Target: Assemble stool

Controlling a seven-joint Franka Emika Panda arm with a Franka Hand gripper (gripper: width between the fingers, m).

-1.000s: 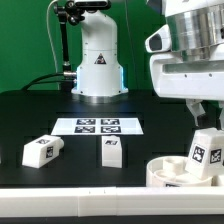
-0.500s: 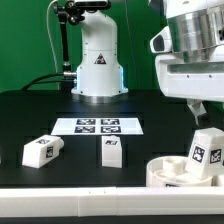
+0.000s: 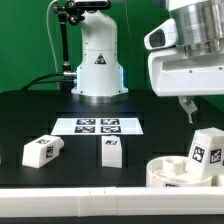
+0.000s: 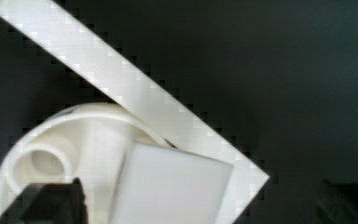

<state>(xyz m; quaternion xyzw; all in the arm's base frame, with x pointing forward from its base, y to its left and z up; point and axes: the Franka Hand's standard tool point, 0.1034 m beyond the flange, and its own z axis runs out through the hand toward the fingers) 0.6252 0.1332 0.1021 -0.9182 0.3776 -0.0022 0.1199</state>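
Note:
The round white stool seat (image 3: 170, 174) lies at the front of the exterior view's right. One tagged white leg (image 3: 205, 152) stands upright in it. My gripper (image 3: 200, 106) hangs just above that leg, open and empty, clear of its top. In the wrist view the leg (image 4: 179, 185) sits between my dark fingertips (image 4: 51, 200) without touching them, and the seat (image 4: 66, 150) curves beside it. Two more tagged legs lie loose on the black table, one (image 3: 42, 150) at the exterior view's left and one (image 3: 111, 152) in the middle.
The marker board (image 3: 98, 126) lies flat behind the loose legs. The white robot base (image 3: 98, 65) stands at the back. A white bar (image 3: 70, 190) runs along the table's front edge and also crosses the wrist view (image 4: 131, 85) diagonally.
My gripper has let go of the upright leg, risen, and shifted slightly toward the exterior view's right. The leg stays standing in the seat.

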